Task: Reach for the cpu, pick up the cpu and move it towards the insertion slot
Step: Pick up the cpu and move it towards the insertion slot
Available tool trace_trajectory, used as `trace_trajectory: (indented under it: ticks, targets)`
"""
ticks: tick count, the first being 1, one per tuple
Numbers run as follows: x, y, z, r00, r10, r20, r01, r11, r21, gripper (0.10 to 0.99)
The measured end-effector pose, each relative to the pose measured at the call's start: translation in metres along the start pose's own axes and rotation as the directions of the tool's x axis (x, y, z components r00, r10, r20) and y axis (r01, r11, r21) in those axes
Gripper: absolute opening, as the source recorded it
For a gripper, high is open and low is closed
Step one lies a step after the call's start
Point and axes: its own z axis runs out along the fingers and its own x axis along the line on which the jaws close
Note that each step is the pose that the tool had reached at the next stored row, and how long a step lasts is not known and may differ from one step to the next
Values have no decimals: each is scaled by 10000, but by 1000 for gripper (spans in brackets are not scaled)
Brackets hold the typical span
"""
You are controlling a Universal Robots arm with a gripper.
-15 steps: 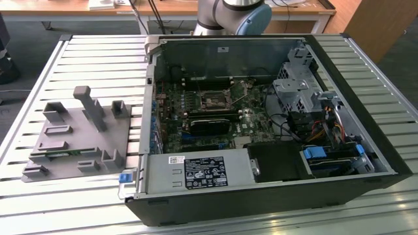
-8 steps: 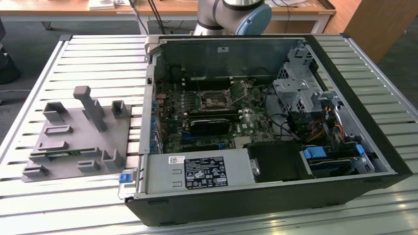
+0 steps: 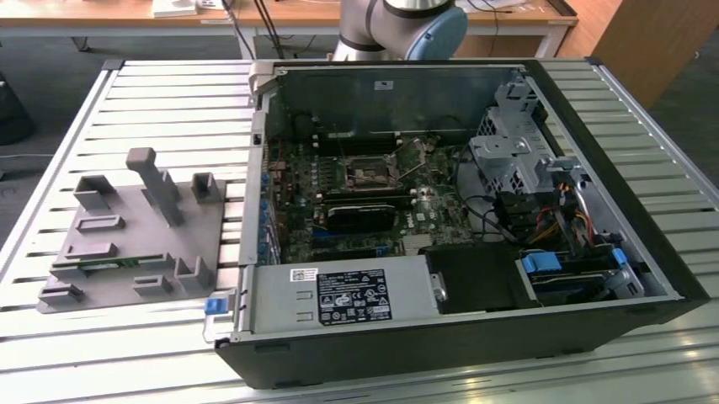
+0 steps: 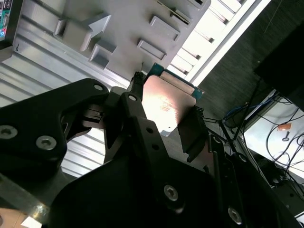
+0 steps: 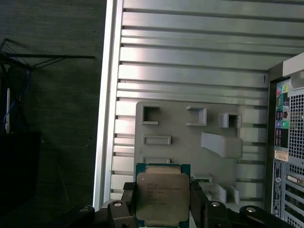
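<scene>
Cpu clamped by opposite edges between black fingers of gripper, raised above grey fixture plate. In both wrist views silvery top faces camera; green rim shows. Chip not quite square, slight long axis.

Computer case lies open-side-up on slatted table, at plate's right in exterior view. Inside: insertion slot on green board, unoccupied; black card just beside it. Bare slats around plate.

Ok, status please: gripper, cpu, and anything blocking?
Gripper shut on cpu. Cpu held over the fixture plate. Insertion slot inside case, no obstruction seen.
</scene>
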Motion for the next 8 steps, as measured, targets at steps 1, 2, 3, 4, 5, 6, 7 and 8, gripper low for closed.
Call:
trace_trajectory:
  ticks: [1, 2, 3, 4, 5, 6, 7, 8]
  targets:
    - [0, 1, -17, 10000, 0, -1, 0, 10000, 1, 541]
    - [0, 2, -32, 10000, 1, -1, -1, 10000, 1, 541]
    - [0, 3, -47, 10000, 1, -1, -1, 10000, 1, 541]
    - [0, 3, -62, 10000, 0, 0, 0, 10000, 1, 541]
    - [0, 4, -78, 10000, 0, 1, 0, 10000, 0, 541]
    - [0, 5, -97, 10000, 0, -1, 0, 10000, 1, 541]
    - [0, 6, -115, 10000, 0, 0, 0, 10000, 0, 541]
    - [1, 7, -137, 10000, 0, 0, 0, 10000, 1, 541]
